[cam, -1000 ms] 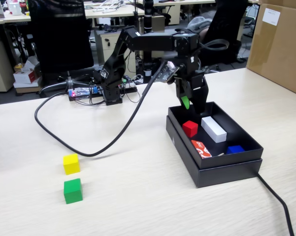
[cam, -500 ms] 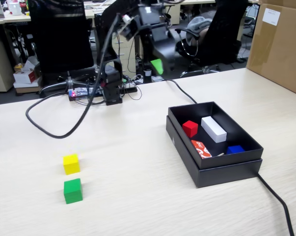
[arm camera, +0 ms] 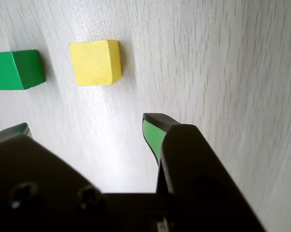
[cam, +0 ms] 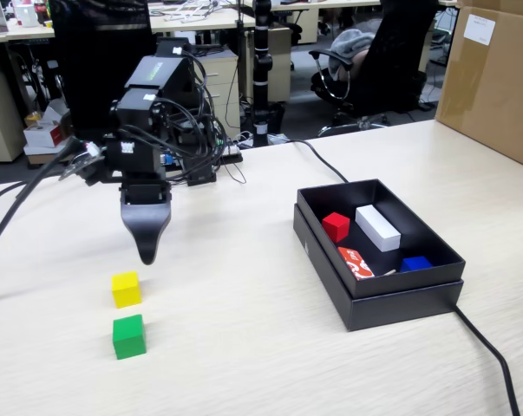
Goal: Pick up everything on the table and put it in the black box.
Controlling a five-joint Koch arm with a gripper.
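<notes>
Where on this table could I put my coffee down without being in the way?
Bare wood lies between the yellow cube and the black box, and in front of the green cube toward the near edge. It is crowded inside the box and under the gripper hanging open above the yellow cube.

In the wrist view the green cube [arm camera: 16, 70] is cut off by the left edge, and one of the jaws shows its body and tip at the lower left. In the fixed view the jaws overlap, hiding their gap; the blue block [cam: 415, 263] sits partly behind the black box [cam: 391, 303] wall.
</notes>
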